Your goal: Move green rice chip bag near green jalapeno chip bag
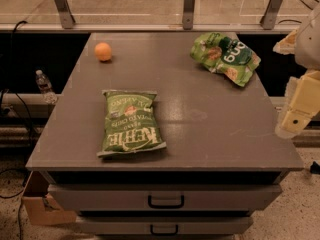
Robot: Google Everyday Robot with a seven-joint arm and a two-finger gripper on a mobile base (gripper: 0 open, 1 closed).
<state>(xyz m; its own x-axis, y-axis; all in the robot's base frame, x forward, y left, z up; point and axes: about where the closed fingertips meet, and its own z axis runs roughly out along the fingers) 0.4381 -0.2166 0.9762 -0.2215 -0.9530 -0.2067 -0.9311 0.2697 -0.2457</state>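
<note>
The green rice chip bag [226, 57] is a wrinkly light green bag with a dark green round patch. It lies at the far right corner of the grey table [200, 119]. The green jalapeno chip bag [130, 123] is flat, with white "KETTLE" lettering, and lies at the front left of the table. The two bags are well apart. My gripper [299, 106] hangs at the right edge of the view, just off the table's right side, below and to the right of the rice chip bag. It touches nothing.
An orange [103, 51] sits at the far left of the table. The table has two drawers [166, 201] in front. A water bottle [44, 86] stands on a ledge to the left. A railing [189, 6] runs behind.
</note>
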